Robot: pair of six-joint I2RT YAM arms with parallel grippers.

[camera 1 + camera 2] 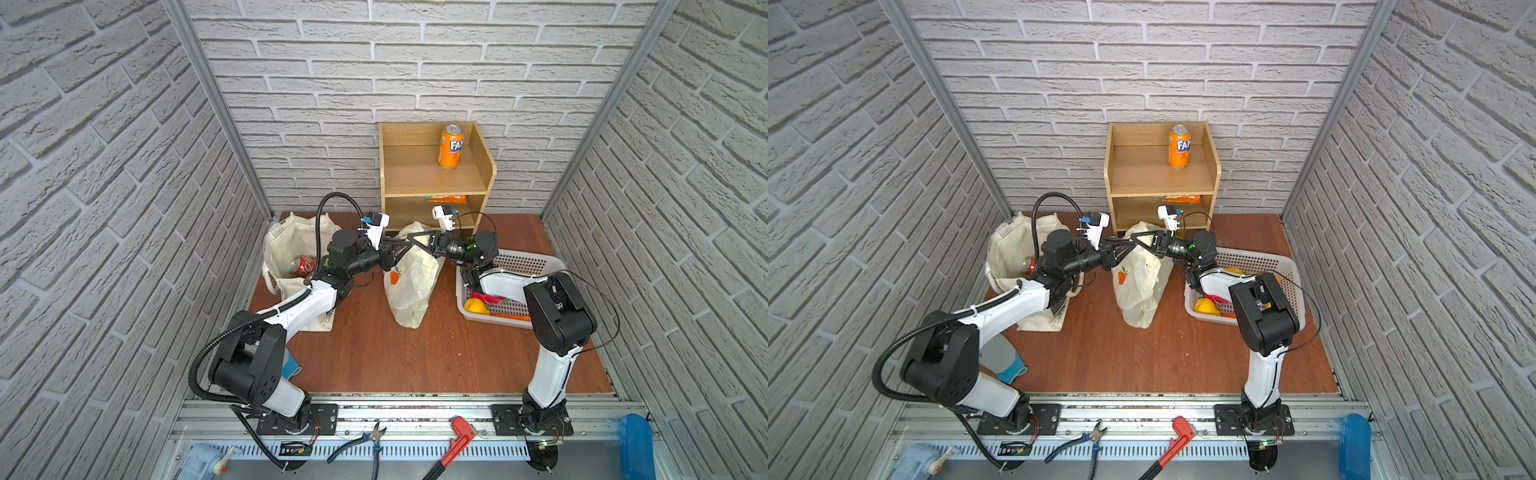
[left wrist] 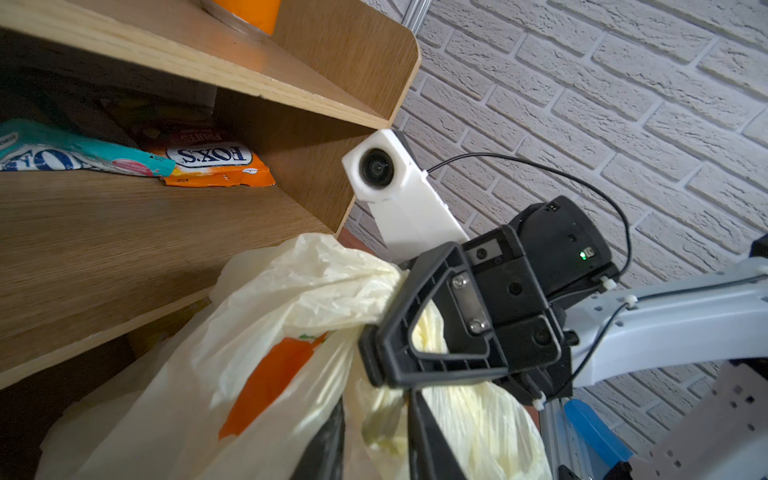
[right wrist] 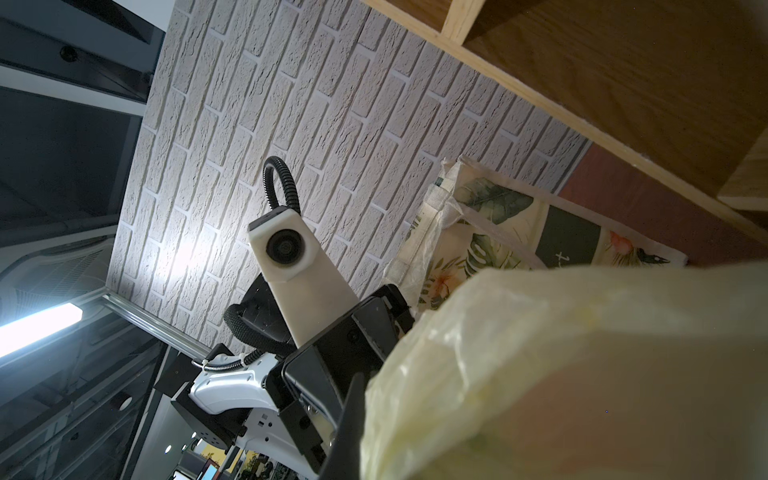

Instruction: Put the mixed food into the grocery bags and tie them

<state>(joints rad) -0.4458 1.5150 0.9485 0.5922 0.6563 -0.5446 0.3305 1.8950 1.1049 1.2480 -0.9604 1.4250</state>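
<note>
plastic carrier bag (image 1: 411, 286) stands mid surface (image 1: 374, 357), in front of the wooden shelf unit (image 1: 432, 178). right hand (image 2: 372, 353) clamped tight on the bag's gathered neck, which bunches up against it. left hand (image 2: 372, 419) meets it from the opposite side, fingers narrow with a fold of bag between them; gripped or only straddled — cannot tell. red soda can (image 1: 302, 266) lies inside the canvas tote (image 1: 286, 241), left of the bag.

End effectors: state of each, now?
Left end effector: jaws around the plastic bag; grip cannot be told.
Right end effector: closed, holding the plastic bag's bunched top.
</note>
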